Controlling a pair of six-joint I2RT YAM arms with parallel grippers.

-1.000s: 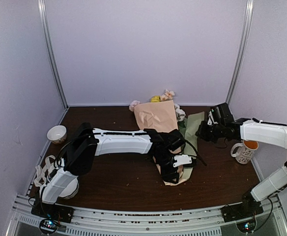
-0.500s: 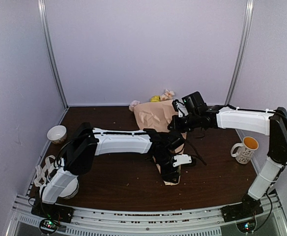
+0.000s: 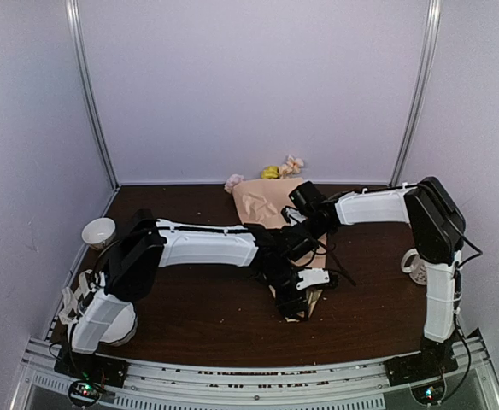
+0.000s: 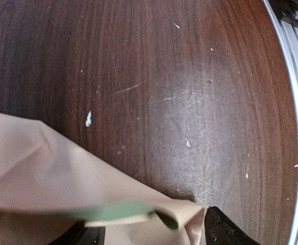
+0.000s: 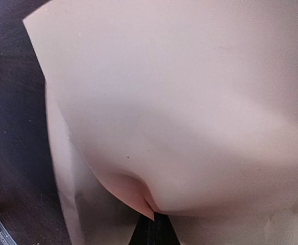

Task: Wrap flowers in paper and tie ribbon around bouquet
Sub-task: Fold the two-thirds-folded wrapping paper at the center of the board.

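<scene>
Since a second ago my right arm has swung in, away from the mug (image 3: 413, 266), and its gripper (image 3: 297, 225) now bears on the bouquet (image 3: 262, 205). The bouquet lies under both grippers, with the flowers (image 3: 272, 172) beyond my right fingers and the tail between my left ones. The ribbon (image 3: 77, 295) lies well to the left of them. To do this well, I judge I should pin the overlap flat and keep the tail steady. My right fingers are clenched; whether they pinch paper I cannot tell. My left gripper (image 4: 149, 236) stands wide with the tail and a green paper edge (image 4: 113, 210) between its fingers; gripping or releasing, I cannot tell.
</scene>
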